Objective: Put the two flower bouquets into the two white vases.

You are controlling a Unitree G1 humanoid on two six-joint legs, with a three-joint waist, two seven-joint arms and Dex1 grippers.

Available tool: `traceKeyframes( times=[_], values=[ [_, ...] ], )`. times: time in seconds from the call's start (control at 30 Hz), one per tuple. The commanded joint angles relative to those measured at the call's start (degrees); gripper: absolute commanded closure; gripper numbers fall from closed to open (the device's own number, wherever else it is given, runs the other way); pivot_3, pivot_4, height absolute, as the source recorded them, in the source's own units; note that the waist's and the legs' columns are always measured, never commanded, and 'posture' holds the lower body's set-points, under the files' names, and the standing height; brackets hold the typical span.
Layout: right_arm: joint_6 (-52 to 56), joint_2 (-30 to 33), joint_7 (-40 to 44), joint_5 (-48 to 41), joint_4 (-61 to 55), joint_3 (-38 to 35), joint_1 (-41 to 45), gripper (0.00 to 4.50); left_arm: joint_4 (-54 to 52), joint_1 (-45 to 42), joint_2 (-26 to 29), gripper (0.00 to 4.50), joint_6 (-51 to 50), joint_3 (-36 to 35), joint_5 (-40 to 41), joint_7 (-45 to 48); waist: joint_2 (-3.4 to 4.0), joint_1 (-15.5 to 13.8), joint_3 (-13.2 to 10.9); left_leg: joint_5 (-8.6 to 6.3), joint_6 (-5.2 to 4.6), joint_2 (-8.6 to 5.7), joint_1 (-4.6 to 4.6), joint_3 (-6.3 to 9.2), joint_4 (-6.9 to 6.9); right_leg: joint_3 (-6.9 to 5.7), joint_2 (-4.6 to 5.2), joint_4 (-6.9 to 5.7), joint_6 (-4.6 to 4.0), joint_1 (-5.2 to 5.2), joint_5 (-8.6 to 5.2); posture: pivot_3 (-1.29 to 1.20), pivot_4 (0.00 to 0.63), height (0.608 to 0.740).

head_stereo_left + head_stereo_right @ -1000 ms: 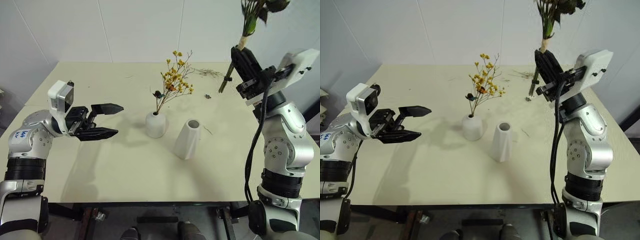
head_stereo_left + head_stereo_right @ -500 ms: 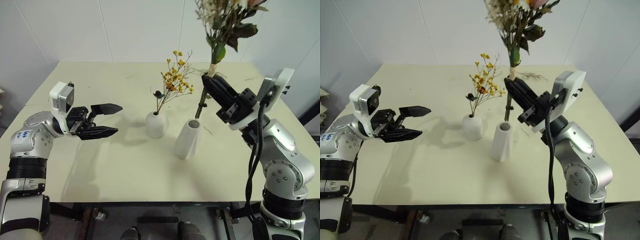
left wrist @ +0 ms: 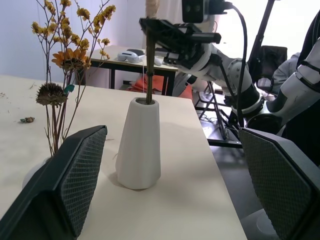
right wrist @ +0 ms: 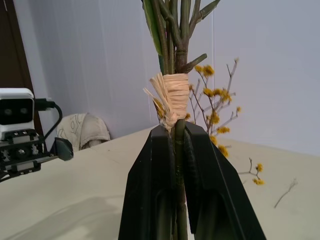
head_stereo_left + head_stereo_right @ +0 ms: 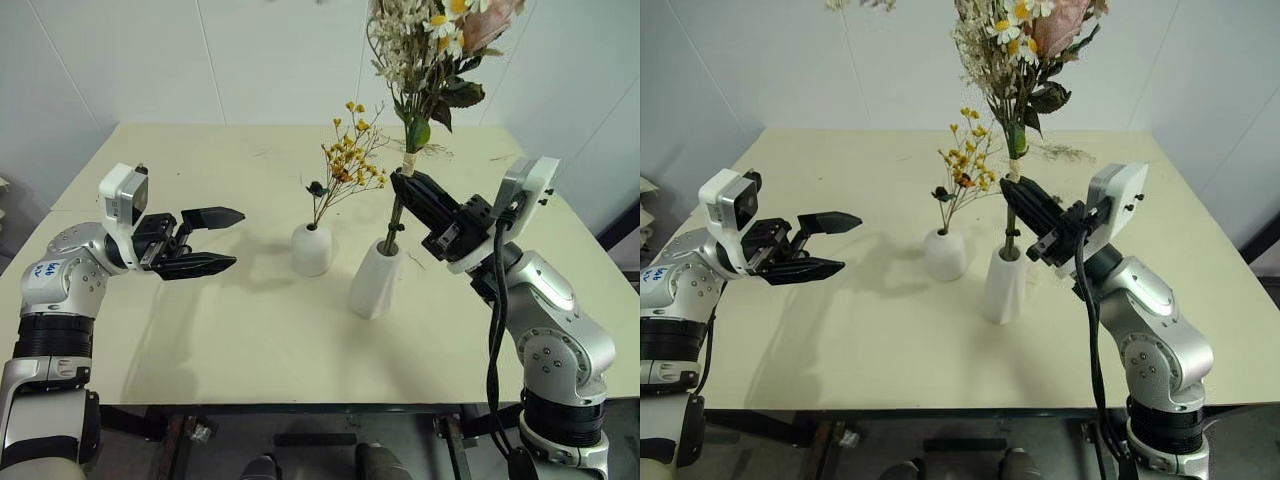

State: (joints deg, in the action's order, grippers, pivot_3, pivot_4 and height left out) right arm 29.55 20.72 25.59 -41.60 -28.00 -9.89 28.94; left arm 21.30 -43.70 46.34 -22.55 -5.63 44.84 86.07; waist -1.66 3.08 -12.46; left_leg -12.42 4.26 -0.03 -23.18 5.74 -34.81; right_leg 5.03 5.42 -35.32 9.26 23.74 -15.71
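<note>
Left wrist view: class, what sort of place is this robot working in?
Probably a robotics lab or workshop. Past the cream table stand a second robot arm on a stand, loose cables and a cluttered workbench against plain white walls.

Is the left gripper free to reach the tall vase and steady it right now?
Probably yes: the left gripper is open, and only bare table lies between it and the tall vase.

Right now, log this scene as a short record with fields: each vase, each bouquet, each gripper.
short round vase: upright, holds the yellow sprig bunch
tall cone vase: upright, stem ends of the rose bouquet in its mouth
right gripper: shut on the rose bouquet's stems, just under the raffia tie
left gripper: open, holding nothing, off to the left of both vases
table: cream top
</note>
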Motion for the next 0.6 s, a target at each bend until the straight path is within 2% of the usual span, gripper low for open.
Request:
traceKeyframes(
  times=[0.03,0.6],
  values=[
    [-2.76,0.07,1.45,0.45,-0.30,0.19,-0.25,4.49,-0.63,-0.58,0.56,0.00,0.56,-0.92,0.80,6.43,0.00,0.02,0.00,0.00,0.00,0.00,0.00,0.00,0.00,0.00,0.00,0.01,0.00,0.00,0.00,0.00,0.150,0.740],
    [-7.25,-1.65,4.11,4.04,3.75,4.16,-5.18,4.49,-1.53,0.47,0.38,0.00,0.44,-1.39,1.29,6.43,-0.01,0.03,0.00,0.00,0.00,0.01,0.00,0.00,0.18,-0.01,0.00,0.19,0.00,0.00,0.00,0.00,0.150,0.740]
  ],
)
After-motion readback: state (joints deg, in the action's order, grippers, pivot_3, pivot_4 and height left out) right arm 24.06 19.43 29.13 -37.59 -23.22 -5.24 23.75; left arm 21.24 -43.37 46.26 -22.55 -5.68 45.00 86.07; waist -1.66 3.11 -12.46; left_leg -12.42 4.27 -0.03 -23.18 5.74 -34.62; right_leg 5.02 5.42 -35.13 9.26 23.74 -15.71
